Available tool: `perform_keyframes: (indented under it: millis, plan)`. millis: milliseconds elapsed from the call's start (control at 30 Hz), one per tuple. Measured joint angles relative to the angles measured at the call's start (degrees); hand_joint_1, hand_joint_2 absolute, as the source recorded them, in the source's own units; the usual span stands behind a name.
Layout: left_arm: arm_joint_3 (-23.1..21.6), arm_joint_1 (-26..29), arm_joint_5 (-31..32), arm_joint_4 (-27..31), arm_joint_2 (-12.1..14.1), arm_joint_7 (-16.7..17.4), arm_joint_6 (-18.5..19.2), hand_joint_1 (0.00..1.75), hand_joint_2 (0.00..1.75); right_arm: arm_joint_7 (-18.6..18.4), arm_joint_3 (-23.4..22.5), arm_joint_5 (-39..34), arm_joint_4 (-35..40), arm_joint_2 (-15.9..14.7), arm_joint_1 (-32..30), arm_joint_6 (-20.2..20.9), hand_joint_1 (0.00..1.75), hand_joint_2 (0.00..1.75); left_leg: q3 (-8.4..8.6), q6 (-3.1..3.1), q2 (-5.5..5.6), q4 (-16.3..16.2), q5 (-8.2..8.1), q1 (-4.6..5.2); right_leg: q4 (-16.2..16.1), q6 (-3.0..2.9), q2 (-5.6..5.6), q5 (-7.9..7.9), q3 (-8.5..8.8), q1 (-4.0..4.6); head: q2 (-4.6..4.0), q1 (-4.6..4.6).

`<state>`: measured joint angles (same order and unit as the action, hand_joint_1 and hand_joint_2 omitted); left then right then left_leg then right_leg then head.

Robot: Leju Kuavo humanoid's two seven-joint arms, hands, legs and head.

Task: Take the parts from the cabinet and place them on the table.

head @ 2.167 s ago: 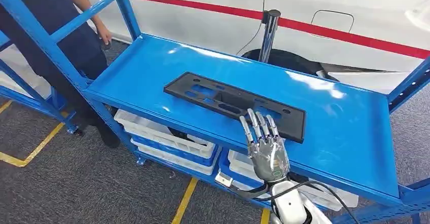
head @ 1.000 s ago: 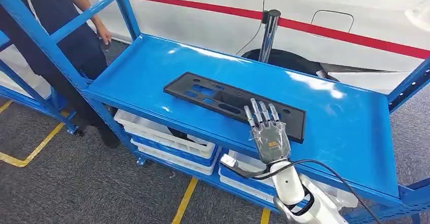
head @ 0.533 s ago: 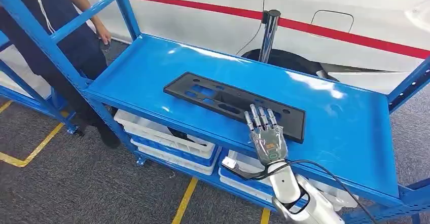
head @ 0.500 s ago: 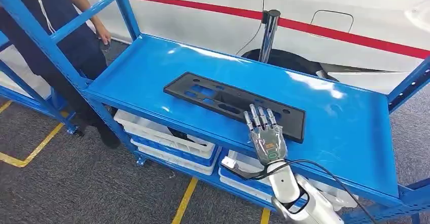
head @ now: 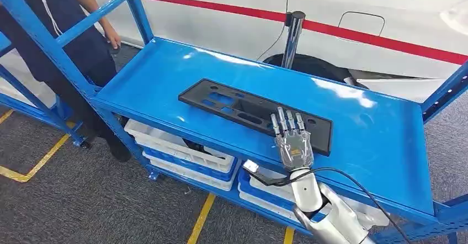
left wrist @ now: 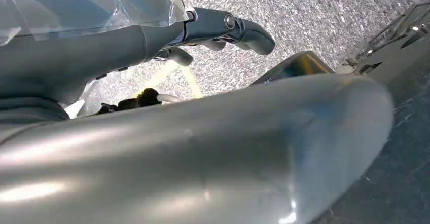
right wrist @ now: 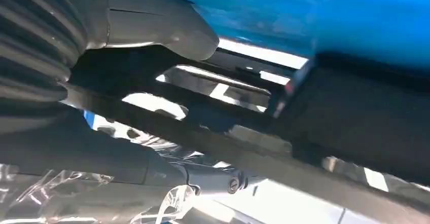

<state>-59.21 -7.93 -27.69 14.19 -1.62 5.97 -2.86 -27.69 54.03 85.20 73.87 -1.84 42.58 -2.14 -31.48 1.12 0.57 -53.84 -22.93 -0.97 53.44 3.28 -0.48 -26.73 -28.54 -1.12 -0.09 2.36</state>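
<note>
A long black plastic part (head: 243, 110) with several cut-outs lies flat on the blue cabinet shelf (head: 165, 73). My right hand (head: 291, 142) reaches over the shelf's front edge, and its straight fingers (head: 287, 121) lie on top of the part's near edge, toward its right end. In the right wrist view the part (right wrist: 355, 127) runs between the grey thumb (right wrist: 167, 26) and the darker fingers (right wrist: 213, 178), with a gap showing by the thumb. My left hand (left wrist: 223, 29) hangs over the grey floor and holds nothing.
White and blue bins (head: 182, 153) sit on the lower shelf. Blue uprights (head: 49, 40) frame the cabinet on the left and a rail (head: 444, 92) on the right. A person (head: 66, 45) stands at the left end. A white car (head: 359, 17) and a metal post (head: 291, 37) are behind.
My right hand has slid a little farther forward and to the right over the part's near edge. The part itself has not moved.
</note>
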Motion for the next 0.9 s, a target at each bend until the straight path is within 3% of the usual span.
perform_keyframes:
  millis: [333,367,900]
  plan:
    - [-0.31,-0.39,0.85,0.0,0.0,0.57,0.17,0.0,0.0,-0.9,-0.55,0.59,-2.97,0.13,1.68,0.74,0.0,1.75,0.14,-0.01,-0.01,0.01,0.01,0.0,0.0,-0.05,0.0,0.03,0.11,0.0,0.0,0.0]
    - [-0.31,-0.47,0.83,0.0,0.0,0.59,0.17,0.0,0.0,-0.94,-0.59,0.59,-3.21,0.13,1.71,0.79,1.73,1.75,0.18,-0.01,-0.01,0.01,0.01,0.0,0.0,-0.06,0.0,0.02,0.14,0.0,0.0,0.0]
    - [-0.28,-0.63,0.74,0.0,0.0,0.41,0.02,0.0,0.0,0.75,-0.87,-4.17,-5.55,0.94,2.17,-0.64,1.75,1.75,0.57,-0.14,0.0,0.03,0.08,0.0,-0.01,-0.27,0.0,0.07,0.42,0.01,0.0,0.0]
